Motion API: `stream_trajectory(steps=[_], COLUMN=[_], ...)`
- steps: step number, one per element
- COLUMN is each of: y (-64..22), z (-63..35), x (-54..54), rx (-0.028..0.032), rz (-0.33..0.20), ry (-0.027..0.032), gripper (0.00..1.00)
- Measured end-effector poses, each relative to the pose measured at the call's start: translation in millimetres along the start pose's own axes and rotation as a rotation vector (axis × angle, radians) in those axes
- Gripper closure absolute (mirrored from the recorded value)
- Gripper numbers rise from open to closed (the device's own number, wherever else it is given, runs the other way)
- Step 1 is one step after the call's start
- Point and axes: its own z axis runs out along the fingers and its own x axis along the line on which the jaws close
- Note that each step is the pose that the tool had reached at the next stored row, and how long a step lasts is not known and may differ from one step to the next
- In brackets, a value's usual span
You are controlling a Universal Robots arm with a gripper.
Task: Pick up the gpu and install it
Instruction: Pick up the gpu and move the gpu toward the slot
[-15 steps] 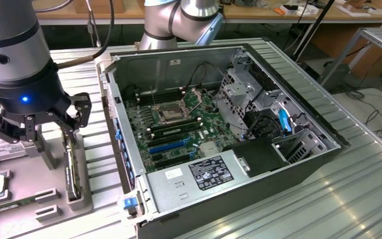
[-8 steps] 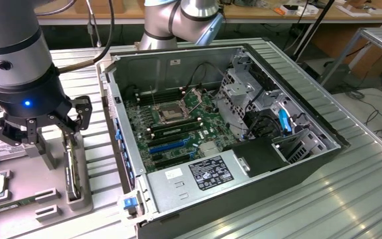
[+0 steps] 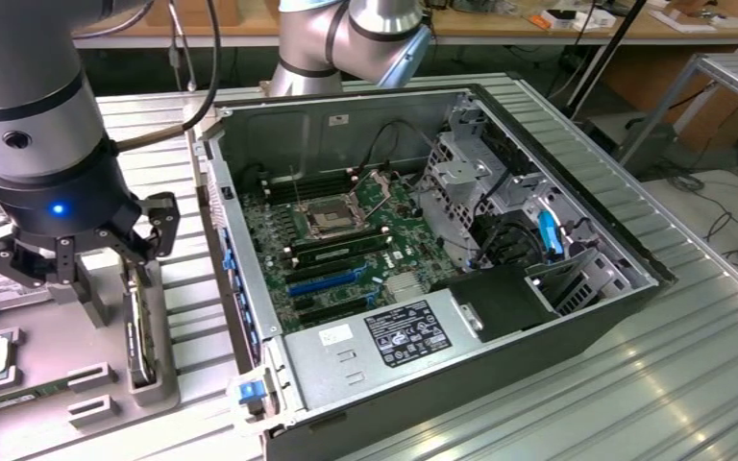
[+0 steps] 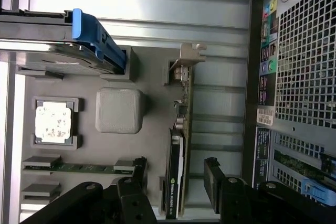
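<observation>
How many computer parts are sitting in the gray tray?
4. The gpu stands on edge between the open fingers; the memory stick, the processor chip and the hard drive lie beside it. The arm may hide more.

Dark gpu (image 4: 174, 184), green along the board edge, silver at the bracket (image 4: 186, 59); green motherboard (image 3: 343, 226) with blue slots (image 3: 324, 280); pale grey tray (image 4: 119, 109); black gripper (image 3: 112, 285); silver case rear (image 4: 310, 51) patterned with a hole grid
</observation>
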Motion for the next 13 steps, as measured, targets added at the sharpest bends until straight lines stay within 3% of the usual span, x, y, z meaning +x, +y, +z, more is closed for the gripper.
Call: stream_trajectory(steps=[13], y=[-0.5], z=[11.7], x=[0.3], rx=[0.0001], rz=[0.0], ry=[0.0], gripper=[0.44])
